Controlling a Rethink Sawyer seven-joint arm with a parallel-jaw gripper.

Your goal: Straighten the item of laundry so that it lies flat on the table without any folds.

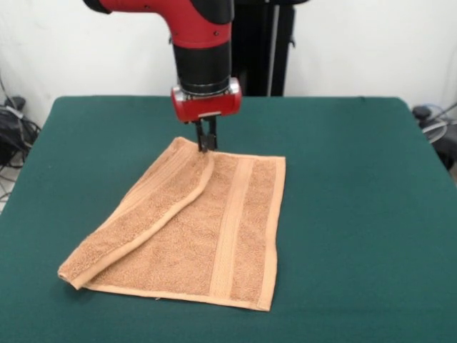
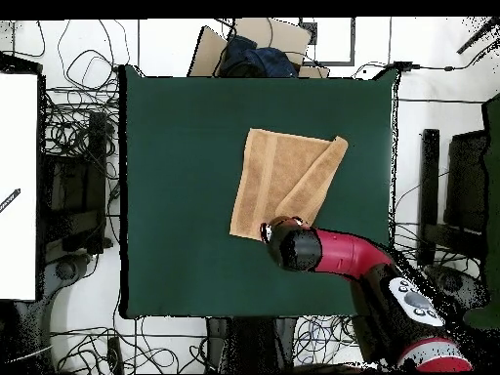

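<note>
A peach-orange terry hand towel (image 1: 207,229) lies on the dark green bench (image 1: 357,214), a little to the left of centre in the front view and on the half nearer that camera. Most of it lies flat, with one woven band running lengthwise near its right edge. Its left side is folded over on top of itself: a long flap runs diagonally from the far corner down to the near left corner, where the doubled cloth ends in a rolled, thick edge. No label or writing can be made out on the towel in either view.

The red and black arm comes down from above, and the gripper (image 1: 206,145) stands upright at the towel's far corner, at the top of the folded flap. Its two dark fingers are drawn close together with the tips at the cloth, apparently pinching the towel's edge. In the overhead view the arm's wrist hides the gripper and that corner.
</note>
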